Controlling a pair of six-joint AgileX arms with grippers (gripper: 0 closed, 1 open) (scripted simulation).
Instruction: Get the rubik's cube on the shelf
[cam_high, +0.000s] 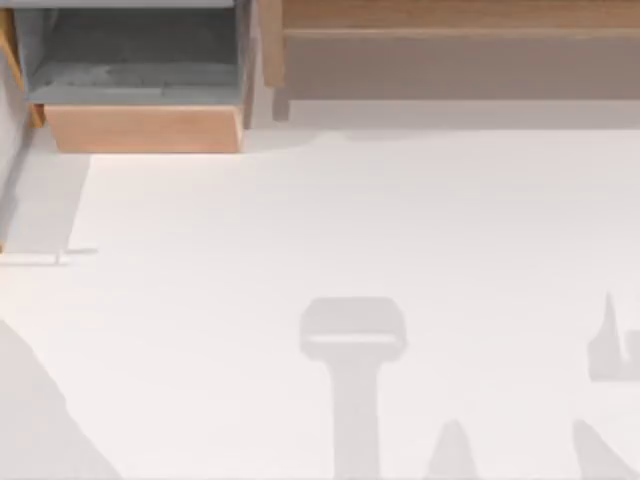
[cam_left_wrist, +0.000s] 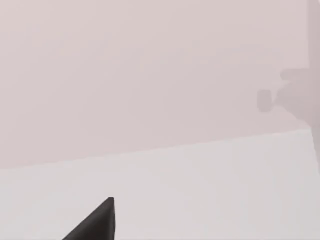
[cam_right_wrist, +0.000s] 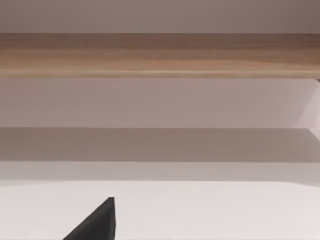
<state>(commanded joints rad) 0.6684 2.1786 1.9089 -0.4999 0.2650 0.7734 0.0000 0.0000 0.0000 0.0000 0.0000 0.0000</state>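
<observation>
The rubik's cube is out of view. The shelf (cam_high: 460, 15) is a long light-brown board along the table's far right, with a grey-brown shaded recess under it. In the right wrist view the shelf (cam_right_wrist: 160, 55) runs straight across, some way beyond a black part of my right gripper (cam_right_wrist: 97, 222) at the picture's edge. A black part of my left gripper (cam_left_wrist: 97, 222) hangs over bare white table, facing a pale wall.
A grey-lined box compartment with a wooden front (cam_high: 140, 128) stands at the far left. The white table (cam_high: 300, 220) stretches out in front of both. Grey arm shadows (cam_high: 352, 340) fall on its near middle and near right.
</observation>
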